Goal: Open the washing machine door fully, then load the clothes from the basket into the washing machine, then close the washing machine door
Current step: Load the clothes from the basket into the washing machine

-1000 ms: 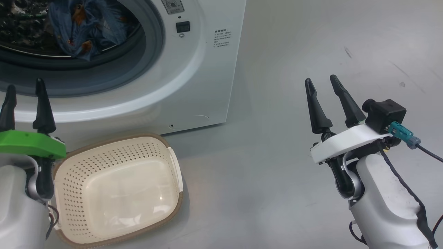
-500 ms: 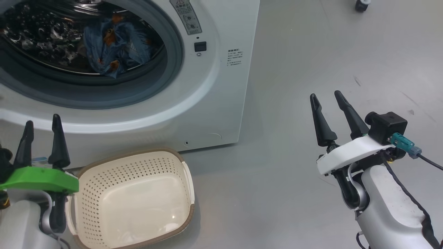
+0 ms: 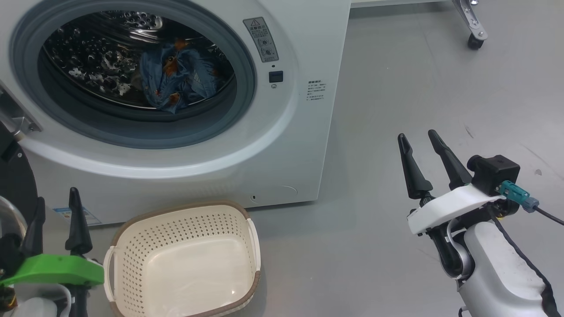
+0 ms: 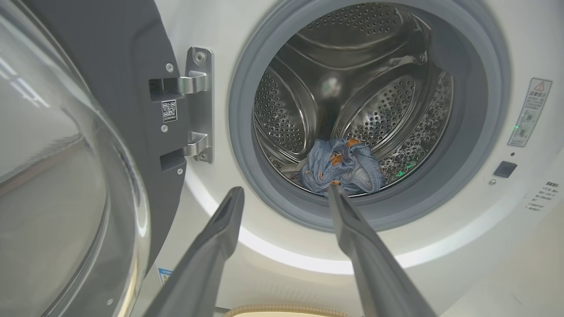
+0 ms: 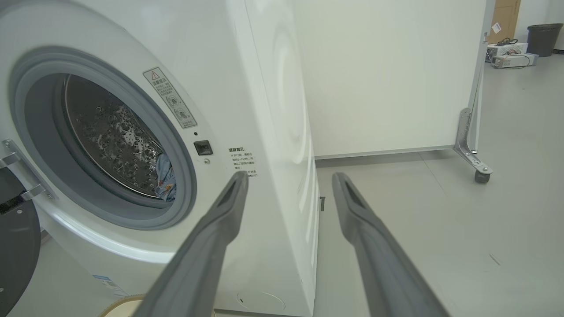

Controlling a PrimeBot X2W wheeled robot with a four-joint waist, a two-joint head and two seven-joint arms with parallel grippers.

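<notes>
The white washing machine (image 3: 282, 145) stands with its drum exposed. The washing machine door (image 4: 53, 176) is swung open to the left on its hinge, and its black rim (image 3: 15, 180) shows at the head view's left edge. Light blue clothes (image 3: 176, 79) lie bunched at the bottom of the steel drum, clothes (image 4: 341, 165) also seen past my left fingers. The cream basket (image 3: 176, 208) sits on the floor before the machine with nothing in it. My left gripper (image 3: 57, 194) is open just left of the basket. My right gripper (image 3: 416, 133) is open over bare floor, right of the machine.
A white panel on a wheeled metal foot (image 5: 478, 171) stands behind and right of the machine. Grey floor (image 3: 396, 88) stretches open to the right. A dark bin (image 5: 539, 37) and boxes stand far off.
The head camera has shifted, so the machine and basket sit lower and further right in the picture, with more drum and the hinge showing. Both grippers stay open and empty.
</notes>
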